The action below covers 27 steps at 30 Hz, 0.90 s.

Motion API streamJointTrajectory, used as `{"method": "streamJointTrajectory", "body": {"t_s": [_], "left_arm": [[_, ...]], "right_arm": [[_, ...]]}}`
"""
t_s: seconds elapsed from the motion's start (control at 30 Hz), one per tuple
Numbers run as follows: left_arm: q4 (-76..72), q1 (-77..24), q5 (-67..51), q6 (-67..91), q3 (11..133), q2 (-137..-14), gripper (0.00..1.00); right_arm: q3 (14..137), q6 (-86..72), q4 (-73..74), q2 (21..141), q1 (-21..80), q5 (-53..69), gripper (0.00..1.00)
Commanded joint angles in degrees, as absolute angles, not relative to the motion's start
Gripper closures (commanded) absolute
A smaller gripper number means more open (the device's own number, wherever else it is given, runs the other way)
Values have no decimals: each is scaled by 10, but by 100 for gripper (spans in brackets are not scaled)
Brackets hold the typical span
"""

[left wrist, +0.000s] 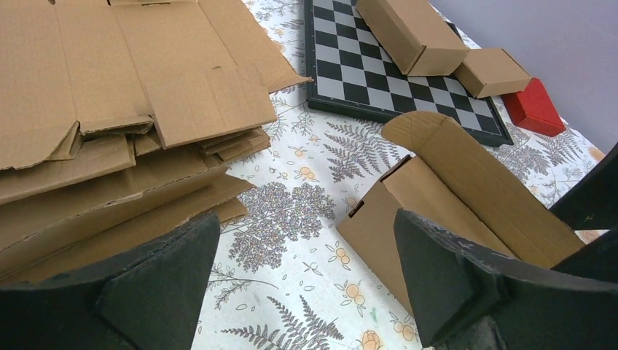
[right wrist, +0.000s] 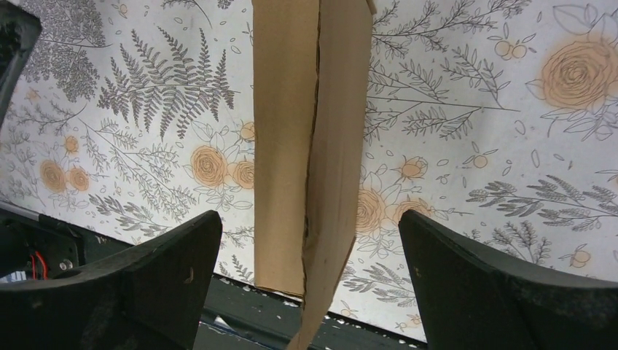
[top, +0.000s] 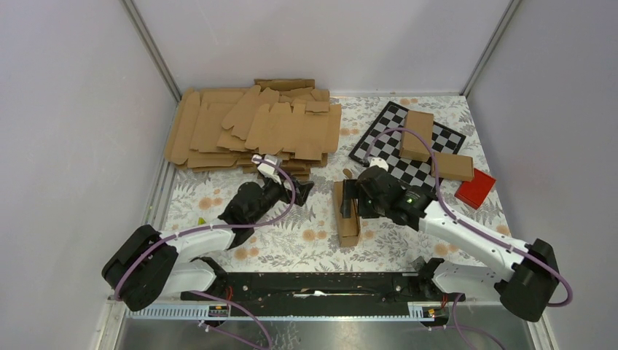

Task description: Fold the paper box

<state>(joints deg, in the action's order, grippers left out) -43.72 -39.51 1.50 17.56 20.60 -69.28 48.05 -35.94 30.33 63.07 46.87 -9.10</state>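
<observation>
The paper box (top: 347,216) lies on the floral tablecloth as a partly formed oblong brown carton. In the left wrist view the paper box (left wrist: 444,197) has one long lid flap standing up and its end open. My left gripper (top: 303,191) is open just left of it, nothing between its fingers (left wrist: 157,281). My right gripper (top: 350,197) hovers over the box's far end. Its fingers (right wrist: 171,266) stand wide on either side of the carton (right wrist: 306,138) without touching it. A seam runs along the carton's top.
A stack of flat brown blanks (top: 255,127) fills the back left. A chessboard (top: 379,138) at the back right carries two folded boxes (top: 417,135) (top: 453,166), with a red block (top: 475,188) beside it. Grey walls enclose the table.
</observation>
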Motion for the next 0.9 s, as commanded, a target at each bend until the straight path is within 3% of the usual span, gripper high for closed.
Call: {"method": "streamJointTrajectory", "body": {"t_s": [0.0, 0.87], "left_arm": [[-517, -393, 3, 177, 179, -682, 1], [-526, -393, -54, 179, 187, -700, 1]], "right_arm": [[522, -398, 323, 663, 481, -94, 0], [550, -374, 348, 762, 500, -114, 0]]}}
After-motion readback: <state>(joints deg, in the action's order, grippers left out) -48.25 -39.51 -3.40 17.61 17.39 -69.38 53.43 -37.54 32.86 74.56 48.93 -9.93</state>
